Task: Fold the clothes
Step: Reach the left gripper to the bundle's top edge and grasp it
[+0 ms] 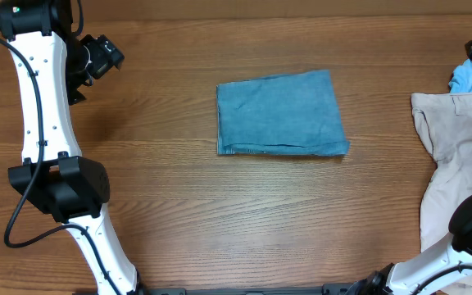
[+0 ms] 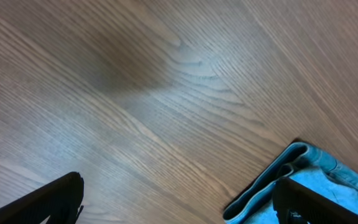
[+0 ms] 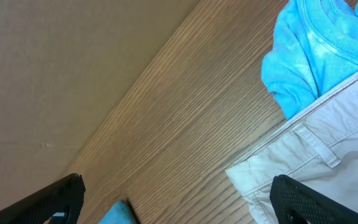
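A folded blue garment (image 1: 281,113) lies flat in the middle of the wooden table; its corner shows in the left wrist view (image 2: 297,180) and in the right wrist view (image 3: 118,214). A beige garment with a waistband (image 1: 457,156) lies unfolded at the right edge and shows in the right wrist view (image 3: 316,149). A light blue shirt (image 1: 466,77) is bunched behind it, also in the right wrist view (image 3: 309,50). My left gripper (image 2: 178,205) is open and empty at the far left, raised above the table. My right gripper (image 3: 178,202) is open and empty at the far right.
The left arm's white links (image 1: 43,123) run along the left side of the table. The right arm's elbow (image 1: 465,238) sits over the beige garment at the lower right. A plain wall (image 3: 55,74) borders the table's far edge.
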`<state>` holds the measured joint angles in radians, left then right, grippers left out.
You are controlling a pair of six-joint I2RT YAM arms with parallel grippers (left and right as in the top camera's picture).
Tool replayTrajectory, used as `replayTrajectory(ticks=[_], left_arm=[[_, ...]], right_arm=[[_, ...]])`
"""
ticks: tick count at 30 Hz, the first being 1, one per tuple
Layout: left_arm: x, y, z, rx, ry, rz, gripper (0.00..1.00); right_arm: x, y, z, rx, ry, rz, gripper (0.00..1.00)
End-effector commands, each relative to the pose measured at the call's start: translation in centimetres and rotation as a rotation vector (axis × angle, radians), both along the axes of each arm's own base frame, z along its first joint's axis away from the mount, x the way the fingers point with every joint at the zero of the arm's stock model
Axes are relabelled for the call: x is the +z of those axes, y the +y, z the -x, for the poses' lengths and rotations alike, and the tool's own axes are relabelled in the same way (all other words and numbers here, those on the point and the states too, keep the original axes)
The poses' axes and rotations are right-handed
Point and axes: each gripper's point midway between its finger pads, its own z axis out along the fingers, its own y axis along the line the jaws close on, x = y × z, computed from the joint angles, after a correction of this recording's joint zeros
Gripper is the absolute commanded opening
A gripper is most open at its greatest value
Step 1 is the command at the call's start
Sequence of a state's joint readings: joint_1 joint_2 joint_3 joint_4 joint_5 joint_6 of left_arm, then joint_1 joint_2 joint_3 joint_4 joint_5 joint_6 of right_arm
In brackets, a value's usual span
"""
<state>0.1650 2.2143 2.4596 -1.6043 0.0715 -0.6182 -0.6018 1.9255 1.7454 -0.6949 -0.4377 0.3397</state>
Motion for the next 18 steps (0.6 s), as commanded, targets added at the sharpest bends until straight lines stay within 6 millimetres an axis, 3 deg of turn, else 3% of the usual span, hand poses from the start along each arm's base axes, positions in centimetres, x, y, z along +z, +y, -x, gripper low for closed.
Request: replayTrajectory(ticks=[1,3,7,12,16,18], left_arm=[[1.9,0.7,-3.8,0.000,-0.180,-0.041,1.00],[2.1,0.3,-4.3,-0.010,-0.203,-0.015,1.00],[2.2,-4.1,-3.2,-0.196,-0.188,0.174,1.00],[2.1,-8.9,-3.2,-0.291,-0.181,0.207,1.00],[1.8,-15.9,-3.2,-0.435,-0.185,0.175,1.00],[1.5,-20.6,-3.2,-0.529,-0.210,0.135,1.00]], right_arm=[[0.1,-0.1,0.0,0.001,-0.005,0.006,1.00],[0.1,-0.1,0.0,0.000,-0.005,0.006,1.00],[0.1,-0.1,0.0,0.001,-0.005,0.006,1.00],[0.1,-0.1,0.0,0.000,-0.005,0.005,1.00],[0.1,-0.1,0.0,0.000,-0.005,0.005,1.00],[0.1,-0.1,0.0,0.001,-0.005,0.006,1.00]])
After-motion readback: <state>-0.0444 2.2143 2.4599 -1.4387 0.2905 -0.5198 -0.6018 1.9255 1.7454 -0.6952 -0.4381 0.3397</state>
